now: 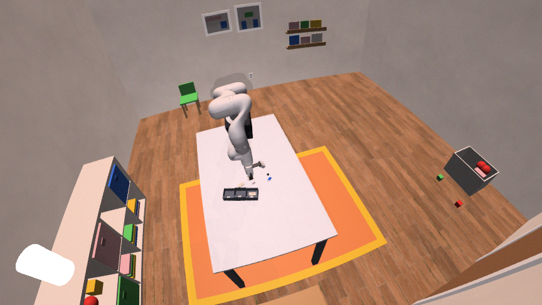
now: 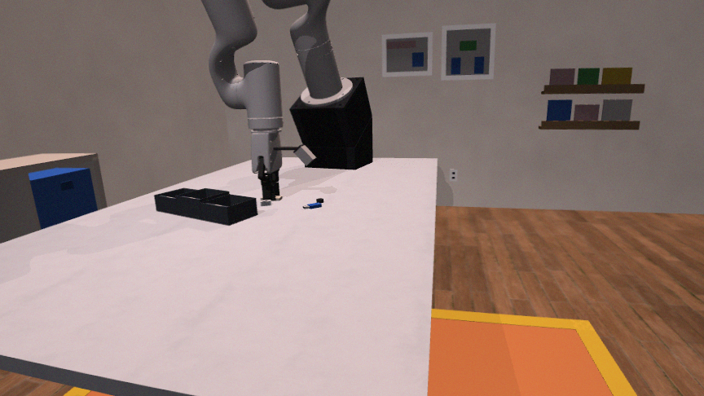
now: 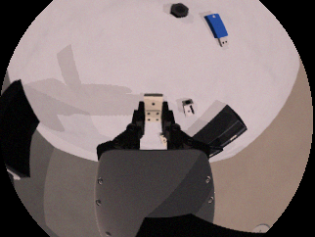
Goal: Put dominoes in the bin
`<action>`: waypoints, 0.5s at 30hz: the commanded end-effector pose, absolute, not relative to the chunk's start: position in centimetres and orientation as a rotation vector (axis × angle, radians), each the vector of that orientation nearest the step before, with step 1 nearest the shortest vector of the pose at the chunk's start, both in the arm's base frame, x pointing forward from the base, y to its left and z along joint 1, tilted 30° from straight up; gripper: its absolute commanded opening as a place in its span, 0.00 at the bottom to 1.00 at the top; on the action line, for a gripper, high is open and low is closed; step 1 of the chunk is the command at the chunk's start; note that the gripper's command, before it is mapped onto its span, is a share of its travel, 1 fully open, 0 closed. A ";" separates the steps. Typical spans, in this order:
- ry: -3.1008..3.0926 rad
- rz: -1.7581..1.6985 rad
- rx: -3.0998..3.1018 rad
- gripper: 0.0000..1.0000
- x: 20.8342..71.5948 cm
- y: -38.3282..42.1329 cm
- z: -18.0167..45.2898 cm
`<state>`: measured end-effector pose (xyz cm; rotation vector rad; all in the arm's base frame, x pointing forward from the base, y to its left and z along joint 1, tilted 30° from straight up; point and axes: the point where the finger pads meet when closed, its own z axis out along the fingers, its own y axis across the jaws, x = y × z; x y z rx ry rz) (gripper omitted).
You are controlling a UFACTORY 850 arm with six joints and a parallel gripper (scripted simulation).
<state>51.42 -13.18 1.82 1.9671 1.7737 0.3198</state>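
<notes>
My gripper [image 3: 153,108] is down at the table top, shut on a cream domino [image 3: 153,109] that lies flat between the fingertips. In the exterior view the gripper [image 2: 270,189] stands upright just right of the black three-compartment bin [image 2: 205,204], with the domino [image 2: 277,198] at its tips. The bin also shows in the top view [image 1: 241,194] and at the right of the wrist view [image 3: 224,126]. Its marks are too small to read. Another pale piece [image 1: 239,184] lies by the bin's far edge.
A small grey piece [image 3: 188,107] lies just right of the fingers. A blue USB stick [image 3: 217,27] and a small black nut [image 3: 177,9] lie farther out. The black robot base [image 2: 334,123] stands at the table's far end.
</notes>
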 end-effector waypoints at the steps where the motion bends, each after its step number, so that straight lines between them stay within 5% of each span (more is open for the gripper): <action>1: 1.773 0.320 1.967 0.00 51.4 -13.2 1.9; 15: 1.773 0.320 1.967 0.00 51.0 -13.0 2.7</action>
